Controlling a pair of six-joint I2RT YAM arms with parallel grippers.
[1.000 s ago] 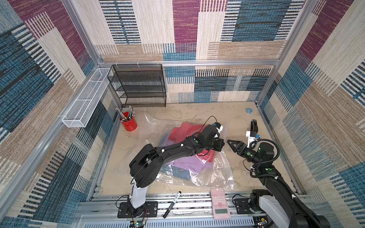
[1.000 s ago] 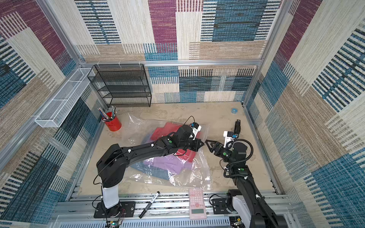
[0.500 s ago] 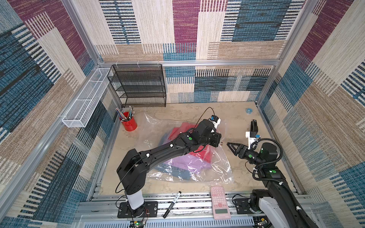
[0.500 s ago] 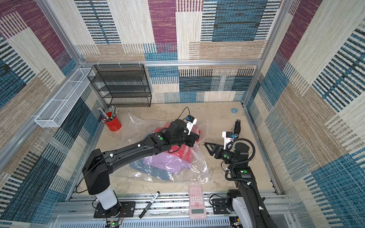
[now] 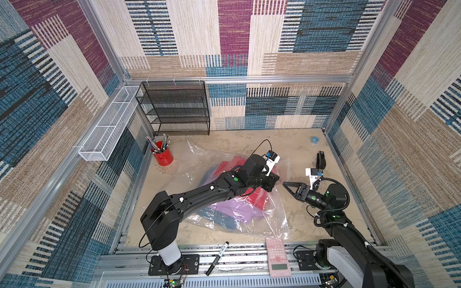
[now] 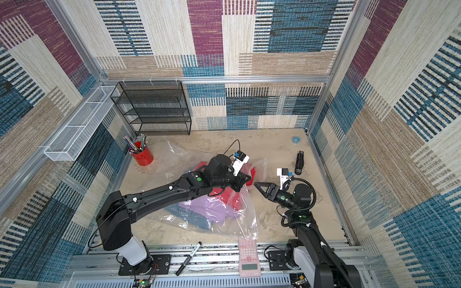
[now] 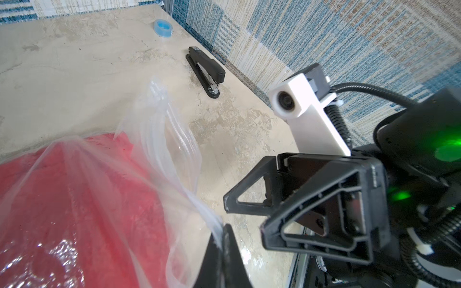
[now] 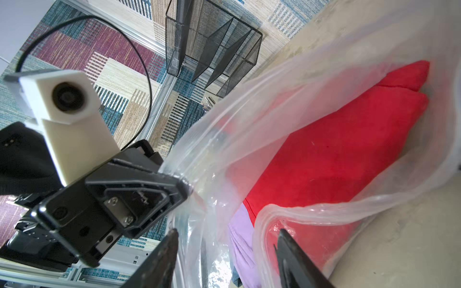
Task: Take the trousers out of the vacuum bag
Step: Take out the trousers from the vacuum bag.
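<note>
Looking down, both top views: one vacuum bag [image 5: 277,219] lay mid-table [image 5: 249,142] holding three pairs: red trousers [image 5: 259,199], lilac trousers [image 5: 234,208] and denim trousers [image 5: 219,220]. Left wrist: my left pincer [image 7: 223,234] was clamped on the bag's thin, slippery film. Right wrist: my right pincer [image 8: 227,233] stood open and empty before the bag's mouth. The cloth looked soft and limp, so I judged a folded edge of the red pair the best hold.

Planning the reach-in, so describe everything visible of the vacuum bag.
The vacuum bag is clear, crinkly plastic lying on the table, red, lilac and denim trousers inside. The left gripper, fingers shut, pinches its upper edge and holds it raised, so the mouth gapes toward the open right gripper.
</note>
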